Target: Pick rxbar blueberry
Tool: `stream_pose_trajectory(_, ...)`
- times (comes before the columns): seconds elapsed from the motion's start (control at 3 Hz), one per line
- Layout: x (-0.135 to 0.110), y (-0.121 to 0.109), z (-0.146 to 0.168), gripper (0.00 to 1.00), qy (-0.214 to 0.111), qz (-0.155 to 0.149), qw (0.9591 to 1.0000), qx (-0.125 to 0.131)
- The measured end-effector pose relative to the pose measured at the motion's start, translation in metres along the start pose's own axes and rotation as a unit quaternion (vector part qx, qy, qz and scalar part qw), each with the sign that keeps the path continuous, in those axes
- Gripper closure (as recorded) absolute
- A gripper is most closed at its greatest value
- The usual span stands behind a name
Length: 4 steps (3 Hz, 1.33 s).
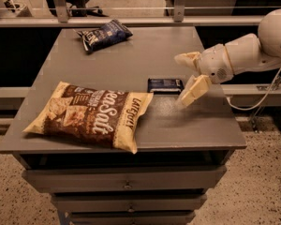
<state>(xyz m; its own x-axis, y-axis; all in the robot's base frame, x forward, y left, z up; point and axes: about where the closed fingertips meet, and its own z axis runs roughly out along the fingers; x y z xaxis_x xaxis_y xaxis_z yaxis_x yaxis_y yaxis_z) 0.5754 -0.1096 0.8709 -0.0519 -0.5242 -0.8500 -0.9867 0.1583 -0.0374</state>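
Note:
The rxbar blueberry [165, 85] is a small flat dark navy bar lying flat on the grey table [131, 55], just right of the big chip bag. My gripper [188, 76] is at the bar's right end, a little above the table. It is open and empty, with one cream finger [186, 58] behind the bar's end and the other [193, 92] in front of it. The white arm [243, 55] comes in from the right.
A big brown-and-cream sea salt chip bag [91, 114] lies at the front left, its corner close to the bar. A larger dark blue snack bag [103, 34] lies at the back. Drawers [126, 184] are below the tabletop, and a rail [131, 20] runs behind.

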Motion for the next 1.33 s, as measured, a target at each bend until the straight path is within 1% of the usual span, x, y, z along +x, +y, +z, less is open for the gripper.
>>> stream_pose_trajectory(0.33, -0.001, 0.000, -0.001, 0.00, 0.000, -0.001, 1.0000, 0.001)
stream_pose_trajectory(1.33, 0.020, -0.023, 0.024, 0.00, 0.030, 0.024, 0.9990, 0.023)
